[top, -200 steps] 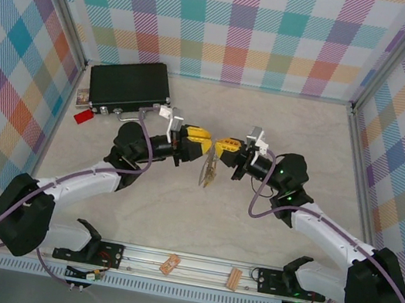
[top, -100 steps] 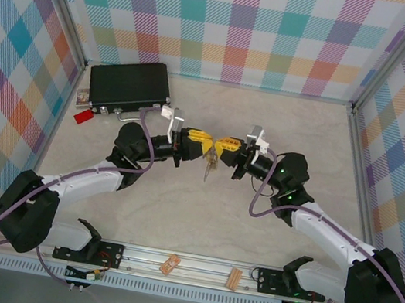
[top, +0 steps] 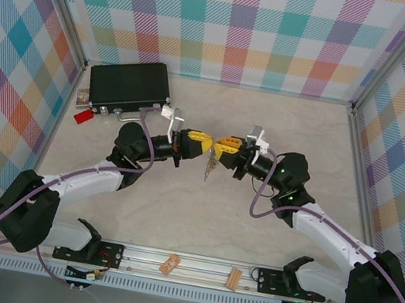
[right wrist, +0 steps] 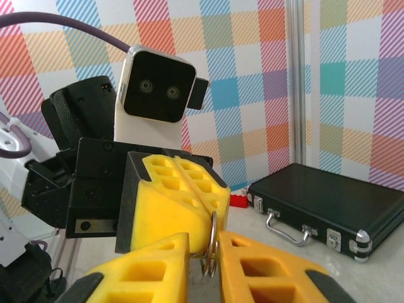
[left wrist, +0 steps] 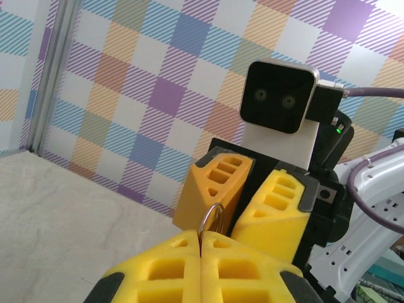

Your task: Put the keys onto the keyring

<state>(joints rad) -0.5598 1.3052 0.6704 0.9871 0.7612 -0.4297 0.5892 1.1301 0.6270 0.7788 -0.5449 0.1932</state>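
Above the middle of the table my two grippers meet tip to tip. The left gripper (top: 205, 146) (left wrist: 201, 238) is shut on the keyring (left wrist: 215, 218) (right wrist: 213, 240), a thin silver loop standing edge-on out of its fingertips. The right gripper (top: 221, 145) (right wrist: 205, 246) faces it with its fingers a narrow gap apart. The loop stands in that gap, against the right-hand finger (right wrist: 271, 265). A small tan and silver bundle (top: 207, 170), probably the keys, hangs under the meeting point; it is too small to make out singly.
A black case (top: 128, 85) (right wrist: 322, 202) with a silver handle lies at the back left, with a small red tag (top: 83, 116) beside it. Two tan wooden clips (top: 169, 264) (top: 233, 279) rest on the front rail. Plaid walls enclose the table on three sides.
The two grippers have held their places. The hanging bundle has risen a little and sits closer under the fingertips.
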